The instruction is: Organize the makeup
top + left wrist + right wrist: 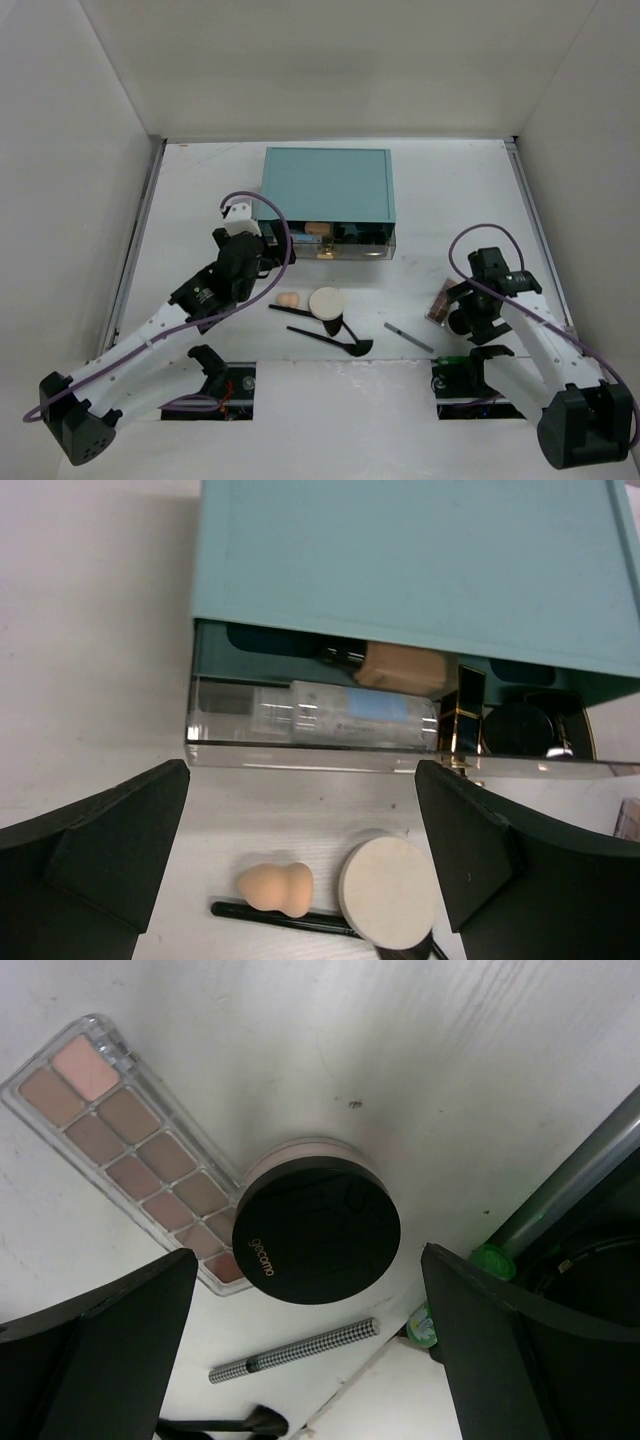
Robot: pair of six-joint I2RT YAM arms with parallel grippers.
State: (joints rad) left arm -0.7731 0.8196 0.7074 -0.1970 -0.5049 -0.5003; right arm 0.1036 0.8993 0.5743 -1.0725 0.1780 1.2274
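Jar [316, 1232] looks rigid, smooth, maybe slippery; grip its round sides. Left fingers [100, 850] and right fingers [90, 1350] apart, empty.

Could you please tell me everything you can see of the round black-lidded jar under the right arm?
The jar is a low round pot, closed, with a glossy black lid bearing small gold lettering; a pale pinkish base peeks out beyond it. It stands upright on the white table. Its lid overlaps the end of the palette in the right wrist view; the checked pencil lies apart. The open right claw hangs above, not touching.
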